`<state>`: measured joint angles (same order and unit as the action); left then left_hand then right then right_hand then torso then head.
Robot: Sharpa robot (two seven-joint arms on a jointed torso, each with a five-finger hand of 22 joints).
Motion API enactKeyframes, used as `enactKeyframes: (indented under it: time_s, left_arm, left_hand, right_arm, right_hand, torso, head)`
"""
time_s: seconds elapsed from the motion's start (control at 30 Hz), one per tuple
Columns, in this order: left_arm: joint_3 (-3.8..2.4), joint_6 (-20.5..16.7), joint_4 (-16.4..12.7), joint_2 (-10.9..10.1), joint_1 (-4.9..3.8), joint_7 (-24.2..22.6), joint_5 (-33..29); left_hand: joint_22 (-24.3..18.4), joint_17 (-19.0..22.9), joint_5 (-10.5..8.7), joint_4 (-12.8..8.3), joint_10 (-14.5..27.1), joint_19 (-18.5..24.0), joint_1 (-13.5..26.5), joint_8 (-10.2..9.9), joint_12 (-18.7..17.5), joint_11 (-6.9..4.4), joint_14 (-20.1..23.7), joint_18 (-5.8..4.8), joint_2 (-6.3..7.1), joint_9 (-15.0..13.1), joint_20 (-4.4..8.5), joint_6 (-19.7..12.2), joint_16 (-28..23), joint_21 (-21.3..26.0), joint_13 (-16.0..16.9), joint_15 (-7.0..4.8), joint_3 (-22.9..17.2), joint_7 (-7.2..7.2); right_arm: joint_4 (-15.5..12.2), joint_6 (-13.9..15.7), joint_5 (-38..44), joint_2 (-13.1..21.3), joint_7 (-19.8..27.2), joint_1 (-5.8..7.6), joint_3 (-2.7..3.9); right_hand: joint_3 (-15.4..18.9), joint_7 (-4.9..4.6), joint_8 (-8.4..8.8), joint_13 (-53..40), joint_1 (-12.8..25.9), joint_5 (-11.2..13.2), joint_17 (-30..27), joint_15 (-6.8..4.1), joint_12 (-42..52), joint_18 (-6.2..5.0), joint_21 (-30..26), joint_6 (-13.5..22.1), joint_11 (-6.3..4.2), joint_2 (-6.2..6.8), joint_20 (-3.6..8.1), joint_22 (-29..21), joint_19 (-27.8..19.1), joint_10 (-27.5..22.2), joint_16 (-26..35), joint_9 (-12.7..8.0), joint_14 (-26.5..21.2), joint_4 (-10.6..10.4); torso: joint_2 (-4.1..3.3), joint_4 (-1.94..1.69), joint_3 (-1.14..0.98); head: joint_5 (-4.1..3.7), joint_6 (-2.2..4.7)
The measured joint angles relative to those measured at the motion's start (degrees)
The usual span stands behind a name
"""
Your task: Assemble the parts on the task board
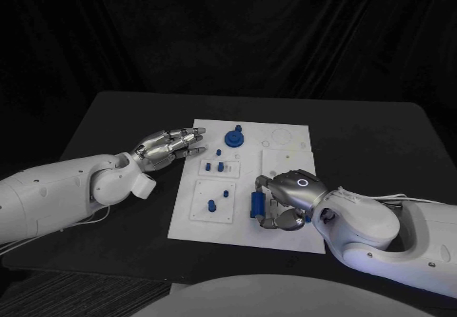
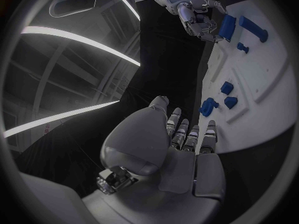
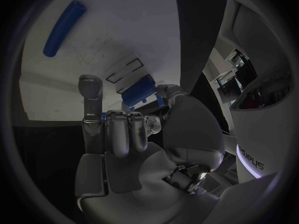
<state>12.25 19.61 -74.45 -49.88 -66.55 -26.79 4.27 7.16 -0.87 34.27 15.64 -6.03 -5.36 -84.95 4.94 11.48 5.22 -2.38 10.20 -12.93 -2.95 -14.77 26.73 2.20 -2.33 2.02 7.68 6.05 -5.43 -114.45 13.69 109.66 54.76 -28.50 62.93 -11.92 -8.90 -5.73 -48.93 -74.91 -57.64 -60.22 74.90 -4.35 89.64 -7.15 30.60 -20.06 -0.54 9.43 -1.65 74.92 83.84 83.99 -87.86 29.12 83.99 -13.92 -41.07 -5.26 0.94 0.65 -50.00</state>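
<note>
Here we recorded the right hand (image 1: 286,201) curled about a blue block (image 1: 257,205) near the front edge of the task board (image 1: 286,234), its fingers closed on the piece and one finger held straight beside it in the right wrist view; we judged this grip to serve the seating of the block at a rectangular outline (image 3: 127,69) drawn on the board just beyond it. The left hand (image 1: 170,146) lay at the board's left edge, fingers spread and extended, holding nothing; we read this as a waiting or steadying posture, though contact with the board could not be confirmed. Other parts already stood on the board: a round blue piece (image 1: 235,139) toward the far side, two small pegs (image 1: 220,166) on a raised plate at the middle, and a further small blue piece (image 1: 218,199) on a nearer plate. A long blue bar (image 3: 64,26) stood upright on the nearer plate. The board itself rested on the black bench (image 1: 114,119), so that both hands could reach it
</note>
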Motion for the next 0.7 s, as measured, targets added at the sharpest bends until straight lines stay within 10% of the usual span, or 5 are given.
enactKeyframes:
  time_s: [0.4, 0.53, 0.7]
  left_arm:
    - [-0.01, 0.2, 0.2, 0.0, 0.04, 0.4, 0.0]
    - [0.00, 0.3, 0.2, 0.0, 0.06, 0.5, 0.0]
    - [0.00, 0.4, 0.2, 0.0, 0.07, 0.6, 0.0]
  left_hand:
    - [0.0, 0.0, 0.00, 0.0, -0.2, 0.0, 0.0, 0.2, 0.2, 0.22, 0.0, 0.00, 0.00, 0.0, 0.00, 0.0, 0.0, 0.0, 0.1, 0.00, 0.0, 0.00]
    - [0.0, 0.0, 0.00, 0.0, -0.2, 0.0, 0.0, 0.2, 0.2, 0.22, 0.0, 0.00, 0.00, 0.0, 0.00, 0.0, 0.0, 0.0, 0.1, 0.00, 0.0, 0.00]
    - [0.0, 0.0, 0.00, 0.0, 0.0, 0.0, 0.0, 0.2, 0.2, 0.43, 0.0, 0.00, 0.00, 0.0, 0.00, 0.0, 0.0, 0.0, 0.1, 0.00, 0.0, 0.00]
  right_arm:
    - [-0.2, -1.1, -0.1, 0.2, -0.8, -0.02, 0.03]
    - [-0.3, -1.1, -0.2, 0.3, -1.1, -0.02, 0.09]
    - [-0.4, -1.1, -0.2, 0.3, -1.2, -0.02, 0.01]
  right_hand:
    - [-2.7, -0.51, 1.67, 0.0, 0.1, 5.3, 0.0, 0.00, 0.0, 0.00, -2.1, -0.5, 0.03, 0.06, -0.18, 0.0, 0.2, 0.0, 0.2, -1.8, 0.0, -2.7]
    - [-1.1, -0.31, 2.86, 0.0, -0.5, 15.7, 0.0, 0.42, 0.0, 0.00, -2.3, 0.1, 0.87, -0.54, -0.25, 0.0, 0.2, 0.0, 0.2, -3.0, 0.0, -2.6]
    - [7.1, -1.19, 5.74, 0.0, -2.8, 36.4, 0.0, 1.03, 0.0, 0.00, -3.0, 6.4, 1.46, -0.72, -0.62, 0.0, 0.2, 0.0, 0.2, -5.7, 0.0, -2.9]
  torso:
    - [-0.13, 0.02, -0.02]
    - [-0.13, 0.05, -0.08]
    - [-0.10, 0.08, -0.09]
  head:
    - [0.00, 0.00]
    - [0.01, 0.00]
    - [0.09, 0.00]
